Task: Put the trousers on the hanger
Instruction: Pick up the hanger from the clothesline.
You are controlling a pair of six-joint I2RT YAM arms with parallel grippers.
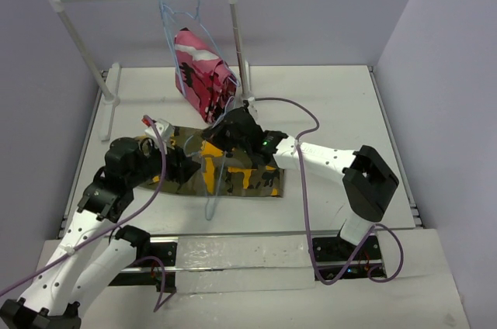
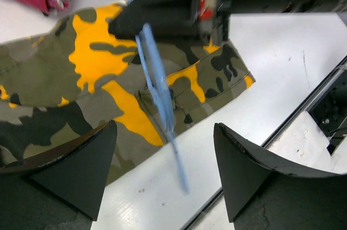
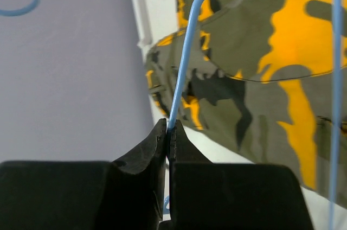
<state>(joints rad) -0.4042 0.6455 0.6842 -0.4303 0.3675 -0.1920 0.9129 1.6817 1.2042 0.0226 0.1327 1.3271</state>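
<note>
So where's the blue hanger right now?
The hanger is pinched in the right gripper; in the top view that is mid-table, over the trousers, between the two arms.

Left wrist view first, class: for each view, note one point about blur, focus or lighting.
Left wrist view: the hanger wire smears into a soft blue streak; the trousers look crisp. Right wrist view: the right end effector is a near-black mass, little detail. Top view: even light, faint shadows on the table.
</note>
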